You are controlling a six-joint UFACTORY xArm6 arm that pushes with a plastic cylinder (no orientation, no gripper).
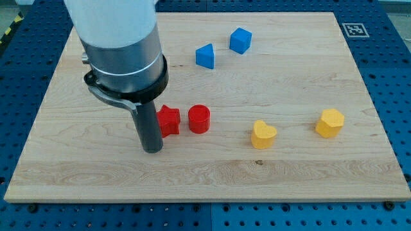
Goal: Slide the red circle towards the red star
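camera view: my tip (152, 149) sits just left of red star (168, 120); red circle (199, 119) beside it; no pincer shows.

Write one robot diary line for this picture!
my tip: left of red star | red circle: right of star, small gap | push: unfinished

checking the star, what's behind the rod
The red star sits behind the rod, its left edge covered, right of my tip. The red circle stands clear beside it.
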